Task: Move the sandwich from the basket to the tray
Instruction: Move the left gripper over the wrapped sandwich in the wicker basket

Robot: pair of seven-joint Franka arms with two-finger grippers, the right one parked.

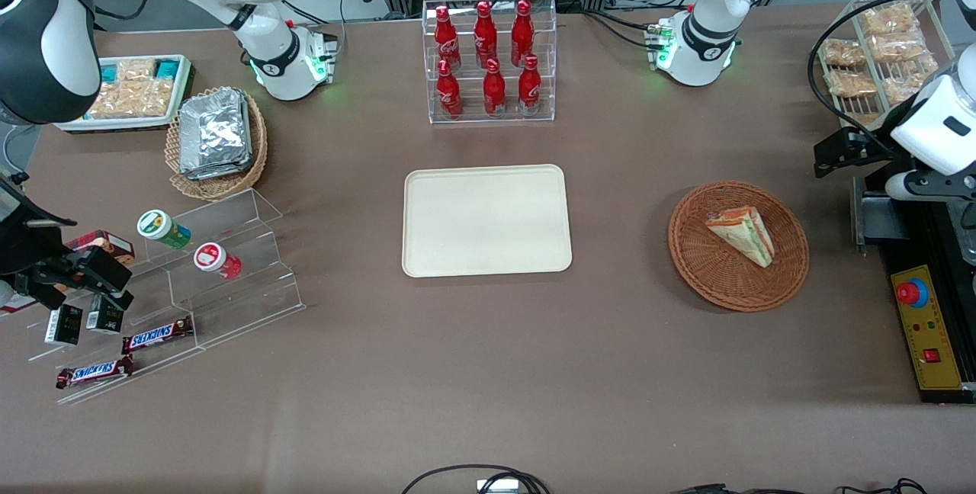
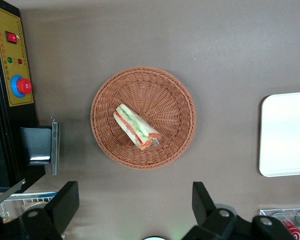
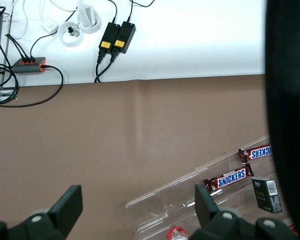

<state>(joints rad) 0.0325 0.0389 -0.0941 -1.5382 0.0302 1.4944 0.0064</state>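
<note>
The sandwich (image 1: 743, 233) (image 2: 136, 126), a wrapped wedge with green and orange-red layers, lies in the reddish-brown wicker basket (image 1: 690, 250) (image 2: 175, 100) toward the working arm's end of the table. The cream tray (image 1: 486, 219) (image 2: 285, 135) sits bare at the table's middle. My gripper (image 1: 839, 149) (image 2: 134, 190) hovers high above the table beside the basket, farther from the front camera than the sandwich. It is open, its fingers wide apart with only brown tabletop between them.
A black control box with a red button (image 1: 926, 326) and a wire rack of snack packets (image 1: 884, 44) stand near the basket. A clear rack of red bottles (image 1: 488, 59) stands past the tray. A tan foil-packet basket (image 1: 217, 136) and an acrylic stand (image 1: 191, 280) lie toward the parked arm's end.
</note>
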